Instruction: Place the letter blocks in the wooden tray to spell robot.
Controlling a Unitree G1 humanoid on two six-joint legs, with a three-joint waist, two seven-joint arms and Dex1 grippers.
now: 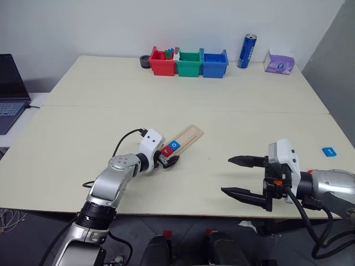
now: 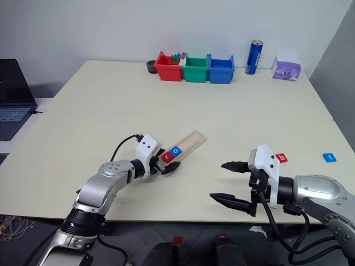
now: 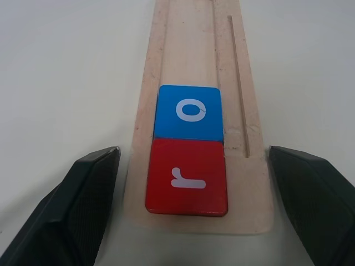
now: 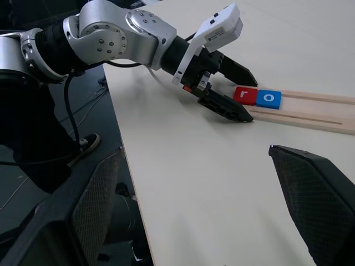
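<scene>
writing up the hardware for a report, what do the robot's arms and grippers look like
Both arms are silver metal with rounded, bolted joints and black bands. Each wrist carries a white housing, with a black cable looping into it. The left gripper and right gripper each have two black tapered fingers with textured inner faces.

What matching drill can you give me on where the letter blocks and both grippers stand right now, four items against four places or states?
Things:
1. red r block
2. blue o block
3. red b block
4. left gripper

Places or states:
A. on the bare table, beside the right gripper
B. open, its fingers on either side of the wooden tray's near end
C. in the tray, at its very end
D. in the tray, second in line, touching the first block

Pairs: 1-C, 2-D, 3-A, 4-B
</scene>
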